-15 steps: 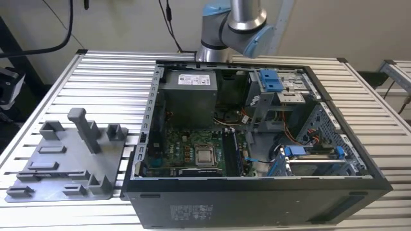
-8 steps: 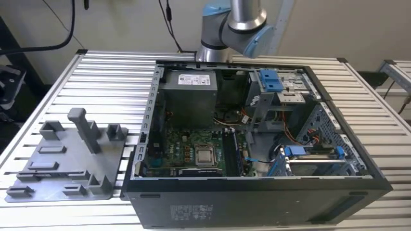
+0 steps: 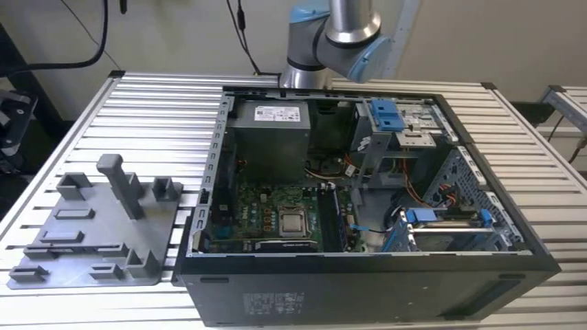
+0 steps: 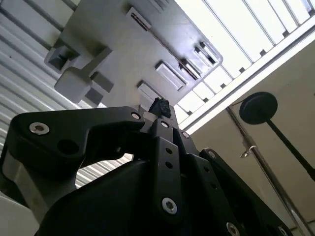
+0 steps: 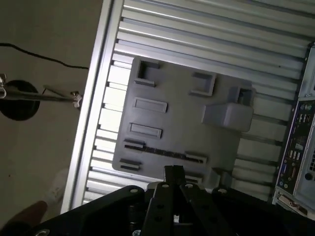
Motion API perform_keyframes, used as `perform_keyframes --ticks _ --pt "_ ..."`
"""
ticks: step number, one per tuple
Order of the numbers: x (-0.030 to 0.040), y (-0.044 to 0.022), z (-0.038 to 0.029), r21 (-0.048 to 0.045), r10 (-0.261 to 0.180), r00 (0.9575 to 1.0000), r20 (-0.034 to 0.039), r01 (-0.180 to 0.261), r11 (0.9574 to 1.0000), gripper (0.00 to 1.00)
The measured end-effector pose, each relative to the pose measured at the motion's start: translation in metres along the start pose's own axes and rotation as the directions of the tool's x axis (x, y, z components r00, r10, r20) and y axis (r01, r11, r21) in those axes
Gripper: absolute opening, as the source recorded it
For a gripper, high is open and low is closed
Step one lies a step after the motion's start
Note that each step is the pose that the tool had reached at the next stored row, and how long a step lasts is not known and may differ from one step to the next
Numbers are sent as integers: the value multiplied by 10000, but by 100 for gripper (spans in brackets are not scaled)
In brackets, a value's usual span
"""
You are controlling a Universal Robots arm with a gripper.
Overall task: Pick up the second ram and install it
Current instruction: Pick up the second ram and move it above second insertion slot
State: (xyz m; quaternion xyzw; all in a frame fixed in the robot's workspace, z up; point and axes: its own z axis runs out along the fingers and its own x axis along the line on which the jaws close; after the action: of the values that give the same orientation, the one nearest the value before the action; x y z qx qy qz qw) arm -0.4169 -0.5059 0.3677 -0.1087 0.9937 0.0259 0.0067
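The pick-up step is in hand and, by my judgement, not yet made. In the first wrist view the black, link-armed gripper (image 5: 173, 172) hangs over the flat grey plastic holder tray (image 5: 179, 110). Its fingers are drawn together at the tips and have hold of nothing. The second ram (image 5: 162, 152) appears there as a long, thin dark strip standing on edge in a slot of the tray, between two small grey end blocks and near the gripper's tip but apart from it. Seen edge-on, it shows neither its chips nor its pale label. In the exterior view the tray lies at the lower left of the frame on the ribbed aluminium table (image 3: 151, 103). It sits just beside the open black computer case (image 3: 367, 289), which fills the middle and right of the frame. The grey and pale-blue robot arm (image 3: 344, 31) rises at the upper middle. The narrow memory slots (image 3: 337, 218) run along the right of the processor socket, and whether any is filled I cannot tell. Taking hold of so thin a stick would call for the fingers to part, line up across its flat faces and come down squarely, so it is neither tilted nor jammed in its slot.
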Motion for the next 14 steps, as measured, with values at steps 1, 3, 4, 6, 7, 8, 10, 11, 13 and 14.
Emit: perform_keyframes --ticks 1,3,4,6,7,8,10,11,13,14 --pt "0 0 0 -2 -90 10000 -5 90 10000 11" --pt "0 0 0 -6 -272 9996 -14 272 9996 11" --pt "0 0 0 -7 -366 9993 -18 366 9993 11" --pt "0 0 0 -13 -589 9983 -30 589 9983 11" --pt "0 0 2 -16 -722 9974 -35 721 9974 11" --pt "1 0 2 -18 -872 9962 -44 872 9962 11" --pt "1 0 3 -27 -1229 9924 -60 1229 9924 11" --pt "2 0 5 -32 -1407 9900 -68 1407 9900 11" --pt "3 0 7 -41 -1768 9842 -86 1768 9842 11" --pt "3 0 10 -46 -1943 9809 -94 1943 9809 11"
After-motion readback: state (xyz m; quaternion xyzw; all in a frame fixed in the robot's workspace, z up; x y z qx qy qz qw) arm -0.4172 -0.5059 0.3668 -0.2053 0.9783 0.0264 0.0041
